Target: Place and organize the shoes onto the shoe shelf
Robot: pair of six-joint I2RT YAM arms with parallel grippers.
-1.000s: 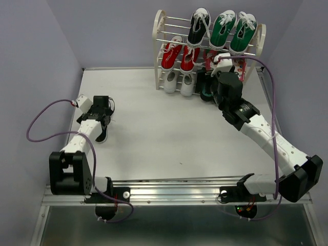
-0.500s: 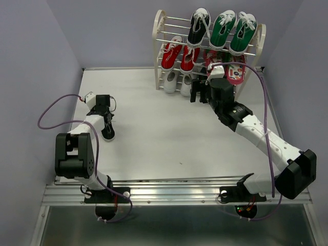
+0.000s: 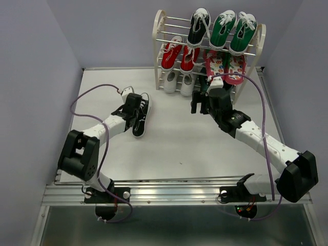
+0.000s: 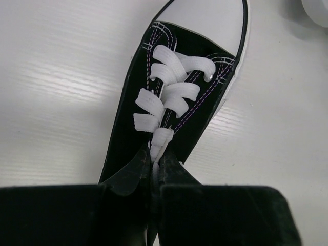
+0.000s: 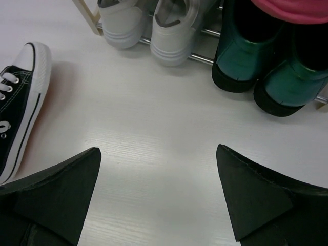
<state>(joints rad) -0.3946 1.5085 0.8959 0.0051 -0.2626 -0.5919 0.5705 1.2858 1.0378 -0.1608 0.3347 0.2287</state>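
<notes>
Right now your left pincer (image 4: 155,163) is clamped nearly closed on the black sneaker (image 3: 138,125), pinching the tongue at the top of the laces. In the top view the sneaker sits left of centre, below and to the left of the shelf (image 3: 155,61) and well apart from it. Its long axis runs almost straight up the frame, leaning slightly right. The white toe cap is at the upper end, toward the shelf, and the heel is at the lower end. You cannot tell from these views whether its sole is on the surface (image 3: 169,138) or just off it.

Your right pincer (image 5: 158,151) stands wide and holds nothing. It hangs over bare surface just in front of the shelf's bottom tier. Its own camera shows the heels of the white pair (image 5: 148,23) ahead at top centre, the boots (image 5: 256,72) at upper right, and the black sneaker's toe at the left edge.

On the shelf, the top tier carries the mate (image 3: 198,25) at its left with the green sneakers (image 3: 233,29) beside it, all with toes up. The middle tier holds the red pair (image 3: 179,55) on the left and the pink shoes (image 3: 225,66) on the right.
</notes>
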